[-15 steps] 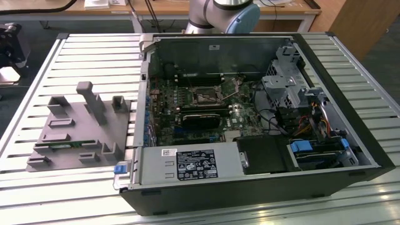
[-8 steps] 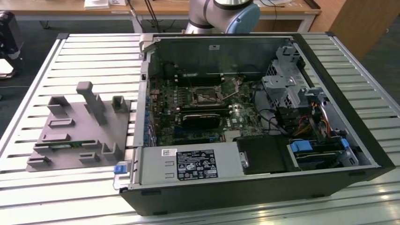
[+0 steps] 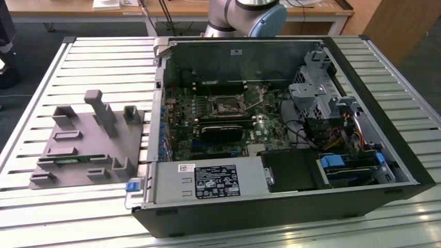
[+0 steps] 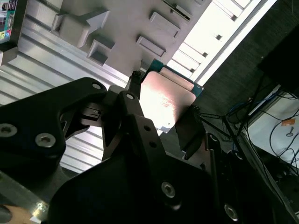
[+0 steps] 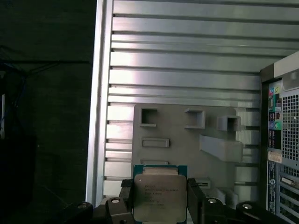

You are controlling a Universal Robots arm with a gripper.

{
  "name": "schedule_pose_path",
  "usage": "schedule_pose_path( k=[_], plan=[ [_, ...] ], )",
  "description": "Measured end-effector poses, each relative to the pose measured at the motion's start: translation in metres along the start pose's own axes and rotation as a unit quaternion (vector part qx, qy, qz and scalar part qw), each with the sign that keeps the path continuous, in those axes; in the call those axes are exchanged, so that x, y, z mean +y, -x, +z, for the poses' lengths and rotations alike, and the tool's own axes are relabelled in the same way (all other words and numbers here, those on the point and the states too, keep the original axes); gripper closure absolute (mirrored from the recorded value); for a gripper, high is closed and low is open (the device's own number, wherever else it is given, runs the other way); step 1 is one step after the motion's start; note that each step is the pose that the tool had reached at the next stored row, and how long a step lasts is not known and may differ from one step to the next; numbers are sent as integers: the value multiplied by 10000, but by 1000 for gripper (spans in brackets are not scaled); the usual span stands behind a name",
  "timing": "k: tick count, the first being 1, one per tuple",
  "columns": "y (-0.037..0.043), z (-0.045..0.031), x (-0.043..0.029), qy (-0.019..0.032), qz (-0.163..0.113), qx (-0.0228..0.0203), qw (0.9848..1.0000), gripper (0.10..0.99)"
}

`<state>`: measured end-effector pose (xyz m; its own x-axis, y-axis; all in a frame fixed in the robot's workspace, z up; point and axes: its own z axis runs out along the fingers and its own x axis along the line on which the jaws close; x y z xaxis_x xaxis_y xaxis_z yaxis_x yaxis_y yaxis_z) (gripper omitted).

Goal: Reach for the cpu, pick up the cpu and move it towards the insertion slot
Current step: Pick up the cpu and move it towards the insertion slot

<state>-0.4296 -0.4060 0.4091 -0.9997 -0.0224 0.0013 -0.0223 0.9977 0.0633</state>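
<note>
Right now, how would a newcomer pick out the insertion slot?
In the exterior view, find the green circuit board inside the open computer case. The insertion slot is its small square dark socket, silver-framed, between narrow memory slots and a bigger black card.

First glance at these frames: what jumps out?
The open computer case lies on the slatted table, with its green board and the insertion slot exposed. In both wrist views the gripper is shut on the cpu, with the grey fixture behind it.
</note>
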Motion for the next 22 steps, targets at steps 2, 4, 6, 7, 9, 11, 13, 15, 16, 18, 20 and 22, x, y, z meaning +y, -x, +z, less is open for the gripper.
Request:
schedule_pose_path(
  k=[2, 4, 6, 7, 9, 11, 13, 15, 16, 18, 20, 22],
  plan=[
    [10, -17, 0, 0, 0, 0, 10000, 541],
    [31, -28, 1, 0, 0, 0, 10000, 541],
    [55, -35, 1, 0, 0, 0, 10000, 541],
    [69, -38, 1, 0, 0, 0, 10000, 541],
    [101, -43, 0, 0, 0, 0, 10000, 541],
    [139, -47, 0, 0, 0, 0, 10000, 541],
    [179, -49, -1, 0, 0, 1, 10000, 541],
    [219, -51, -2, 0, 0, 1, 10000, 541],
    [240, -51, -2, 0, 0, 1, 10000, 541],
    [282, -52, -3, 0, 0, 0, 10000, 541],
    [323, -53, -4, 0, 0, 0, 10000, 541],
    [364, -55, -5, 0, 0, 1, 10000, 541]
  ],
)
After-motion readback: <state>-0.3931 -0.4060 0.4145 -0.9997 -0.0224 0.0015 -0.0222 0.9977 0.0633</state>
